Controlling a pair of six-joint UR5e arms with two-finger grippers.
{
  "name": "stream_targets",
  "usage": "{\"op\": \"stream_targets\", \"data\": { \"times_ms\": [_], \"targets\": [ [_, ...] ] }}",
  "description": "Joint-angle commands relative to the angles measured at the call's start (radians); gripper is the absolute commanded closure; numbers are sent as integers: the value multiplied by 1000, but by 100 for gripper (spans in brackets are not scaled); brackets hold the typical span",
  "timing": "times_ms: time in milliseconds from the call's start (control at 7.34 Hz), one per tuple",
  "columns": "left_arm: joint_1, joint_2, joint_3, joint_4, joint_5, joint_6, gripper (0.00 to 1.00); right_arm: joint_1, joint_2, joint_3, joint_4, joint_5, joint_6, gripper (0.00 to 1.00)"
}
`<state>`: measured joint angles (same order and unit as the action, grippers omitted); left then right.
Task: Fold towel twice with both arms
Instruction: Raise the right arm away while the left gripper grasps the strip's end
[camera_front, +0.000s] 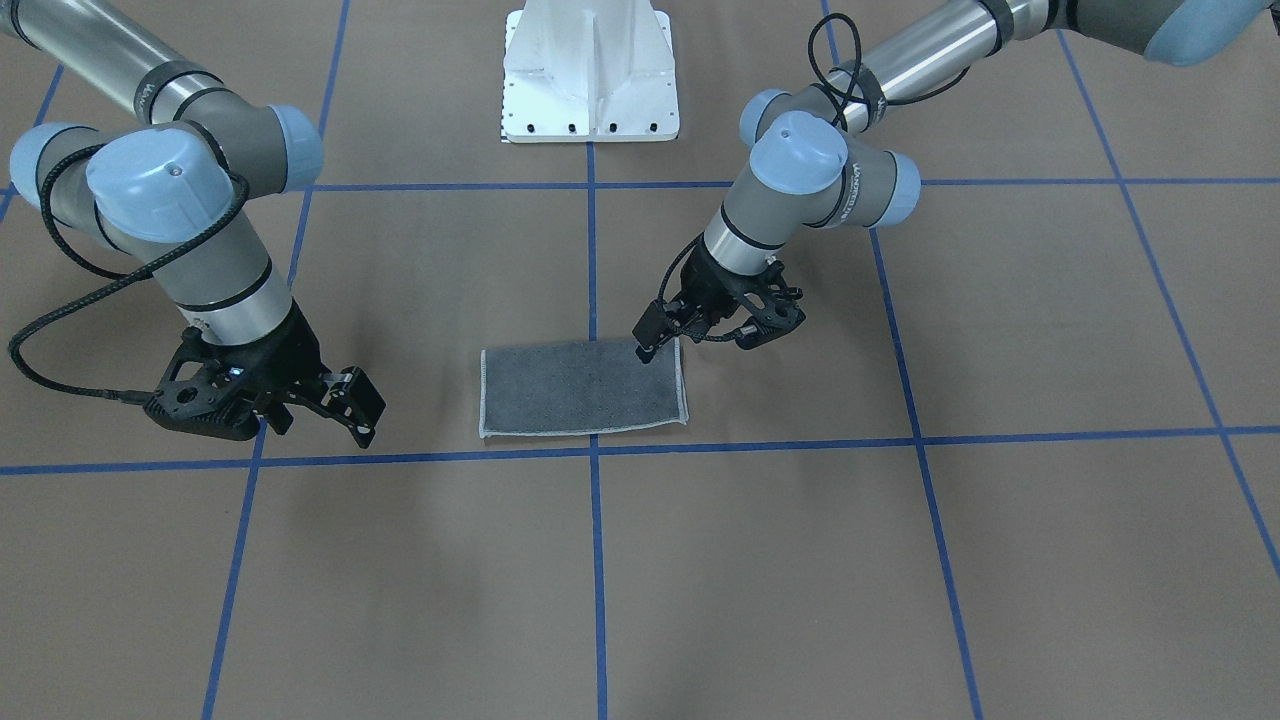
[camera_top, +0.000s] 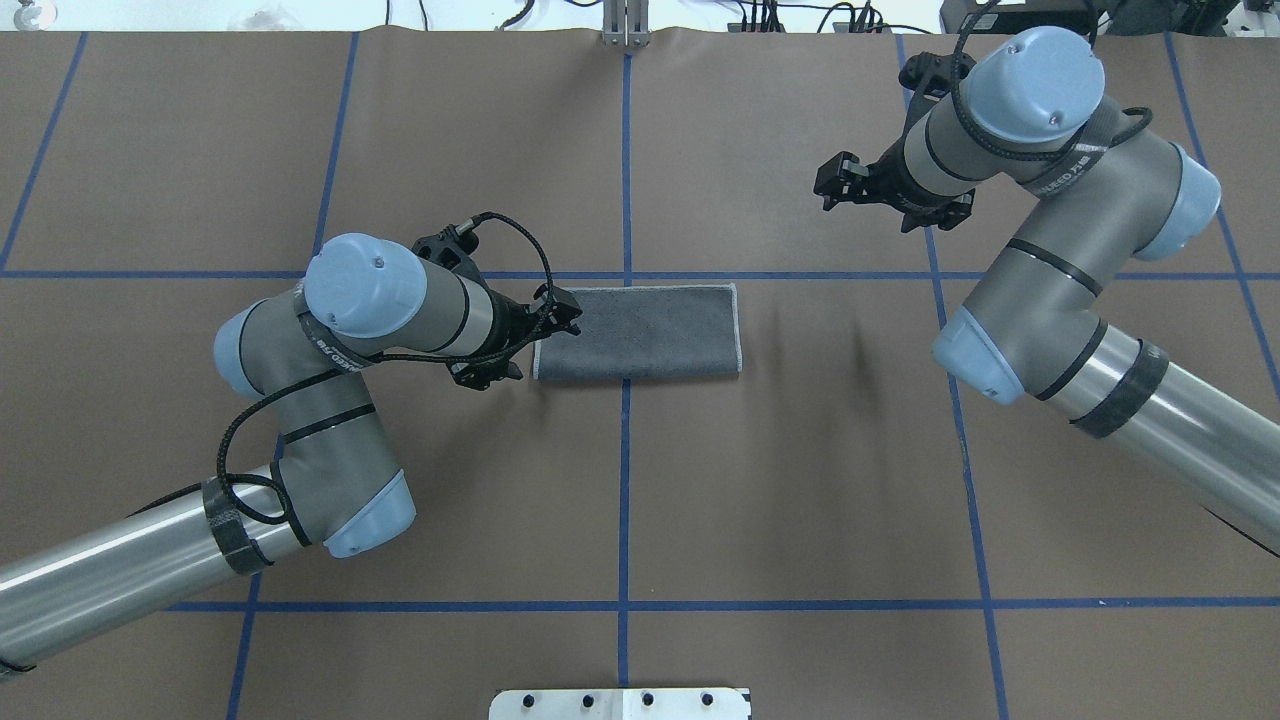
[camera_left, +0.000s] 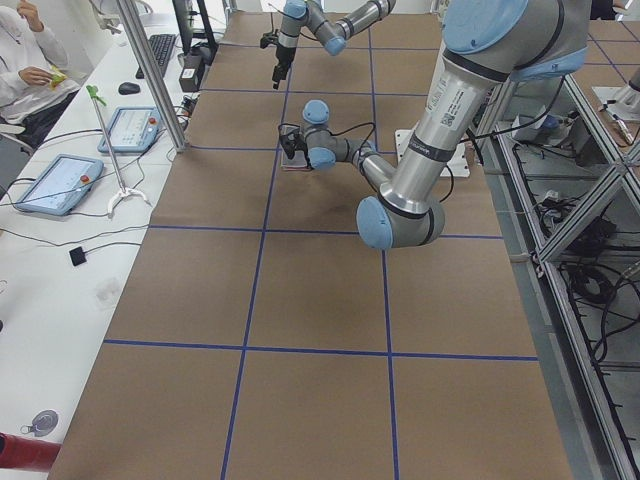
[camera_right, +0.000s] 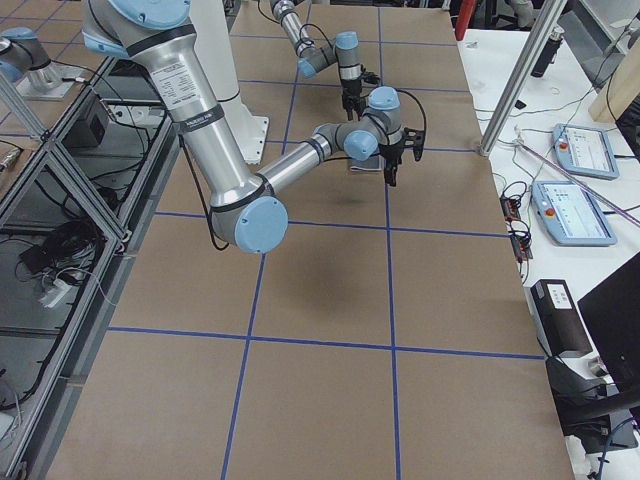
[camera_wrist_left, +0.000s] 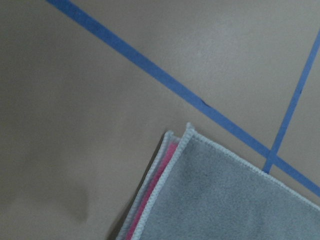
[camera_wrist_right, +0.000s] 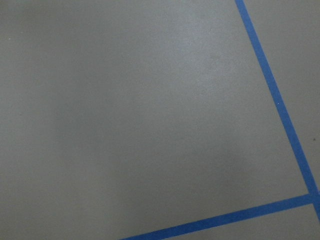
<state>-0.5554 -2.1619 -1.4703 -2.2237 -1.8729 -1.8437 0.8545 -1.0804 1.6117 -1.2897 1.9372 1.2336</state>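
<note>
With the first fold seemingly done, the left gripper (camera_front: 703, 345) hangs jaws-apart at one end of the halved, grey-up towel (camera_front: 585, 390) lying centrally on the table (camera_front: 900, 600), so the farther right gripper (camera_front: 322, 425), also spread, likely must close in for the second fold

From this end I take the white pedestal base (camera_right: 252, 130) as my mark. The right arm (camera_right: 215, 130) passes in front of it, near and large, bends at a blue elbow cap on my side of the pedestal, then reaches out across the brown, blue-taped table (camera_right: 320, 380) away from the pedestal, its right gripper (camera_right: 389, 172) pointing down. Beyond the pedestal the left arm (camera_right: 300, 42) looks small, its left gripper (camera_right: 351, 103) pointing down too; I cannot read either one's jaws from here. Far across from the pedestal a white bench (camera_right: 628, 215) carries two tablets (camera_right: 585, 150), with an aluminium post (camera_right: 520, 80) rising at its edge.
</note>
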Motion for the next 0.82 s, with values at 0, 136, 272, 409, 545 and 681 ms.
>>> {"op": "stream_targets", "data": {
  "times_ms": [0,136,272,409,545,681],
  "targets": [
    [8,5,5,-1,1,-2,26,37,-22,0,4,51,-80,0],
    [8,5,5,-1,1,-2,40,38,-24,0,6,51,-80,0],
    [8,5,5,-1,1,-2,41,38,-24,0,7,49,-80,0],
    [9,5,7,-1,0,0,41,38,-26,2,10,48,-80,0],
    [9,7,7,-1,0,0,41,38,-27,2,10,48,-80,0],
    [9,7,5,-1,-2,0,41,38,-27,2,10,48,-80,0]
  ]
}}
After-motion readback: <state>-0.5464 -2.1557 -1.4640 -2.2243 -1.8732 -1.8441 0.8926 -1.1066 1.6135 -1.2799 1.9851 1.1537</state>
